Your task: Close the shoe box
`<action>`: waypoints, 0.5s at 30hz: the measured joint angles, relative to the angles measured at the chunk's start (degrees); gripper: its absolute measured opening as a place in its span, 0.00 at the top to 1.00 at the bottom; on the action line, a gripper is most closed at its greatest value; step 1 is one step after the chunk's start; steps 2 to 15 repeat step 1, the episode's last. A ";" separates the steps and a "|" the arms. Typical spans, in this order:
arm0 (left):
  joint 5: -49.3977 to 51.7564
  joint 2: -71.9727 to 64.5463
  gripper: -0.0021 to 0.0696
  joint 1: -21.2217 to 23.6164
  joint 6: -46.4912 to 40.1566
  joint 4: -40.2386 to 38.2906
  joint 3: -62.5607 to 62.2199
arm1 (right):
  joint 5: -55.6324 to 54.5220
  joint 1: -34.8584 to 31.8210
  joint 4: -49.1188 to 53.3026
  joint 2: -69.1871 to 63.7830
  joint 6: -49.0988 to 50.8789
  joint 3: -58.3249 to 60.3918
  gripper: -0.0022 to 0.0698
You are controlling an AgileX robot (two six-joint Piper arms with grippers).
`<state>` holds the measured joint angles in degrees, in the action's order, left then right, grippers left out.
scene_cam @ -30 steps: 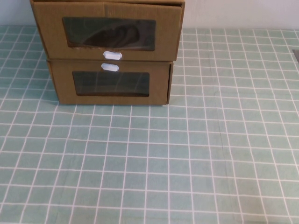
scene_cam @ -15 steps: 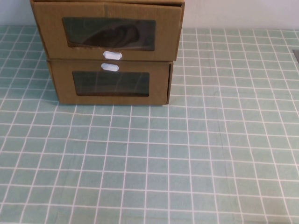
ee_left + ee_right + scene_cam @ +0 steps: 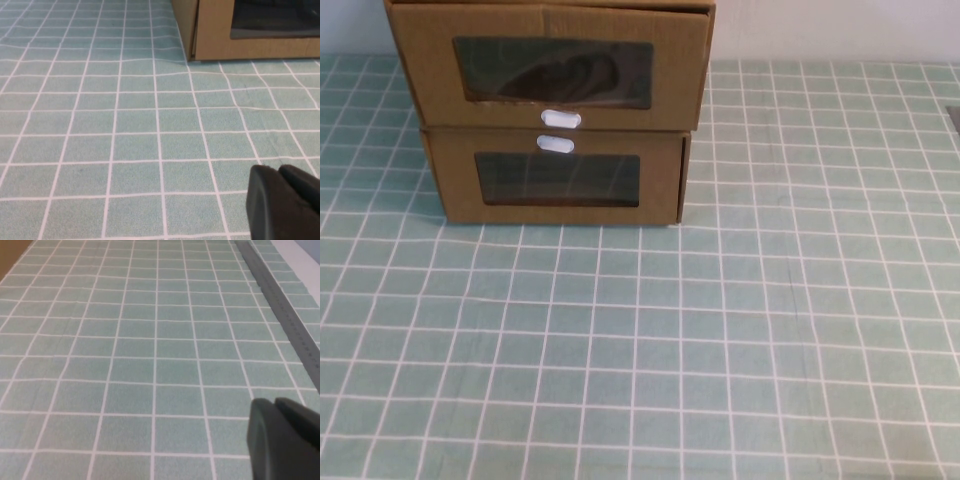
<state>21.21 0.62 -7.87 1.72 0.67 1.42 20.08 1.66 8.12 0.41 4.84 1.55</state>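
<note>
Two brown cardboard boxes, stacked, at the far left of the table (image 3: 800, 330). One shoe box (image 3: 552, 68) on top: wide window (image 3: 553, 73), one white pull tab (image 3: 561, 119) below it, something dark and blurred behind the film. One lower box (image 3: 560, 178) under it: narrower window, one white tab (image 3: 555, 144) above the window, so the two tabs sit nearly touching across the seam. The shoe box front stands a little nearer than the lower box front, overhanging it at both ends. The lower box shows a thin dark gap down its right edge.

Table is covered with a green cloth with a white grid. One grey ruler-like strip (image 3: 280, 302) runs along the cloth's right edge in the right wrist view.

Neither arm appears in the high view. Left gripper (image 3: 281, 172): only the black fingertips show in its own wrist view, pressed together with a thin seam between them, holding nothing, over bare cloth near the lower box's front corner and well apart from it. Right gripper (image 3: 276, 405): same, tips closed together and empty, over open cloth on the right side, beside the strip, touching nothing.
</note>
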 joint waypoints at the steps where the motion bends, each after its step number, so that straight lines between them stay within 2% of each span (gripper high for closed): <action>1: 0.00 0.00 0.98 0.00 0.00 0.00 0.00 | 0.00 0.00 0.00 0.00 -0.10 0.00 0.99; 15: 0.00 0.00 0.98 0.00 0.00 0.00 0.00 | 0.00 0.00 0.00 0.00 -0.10 0.00 0.99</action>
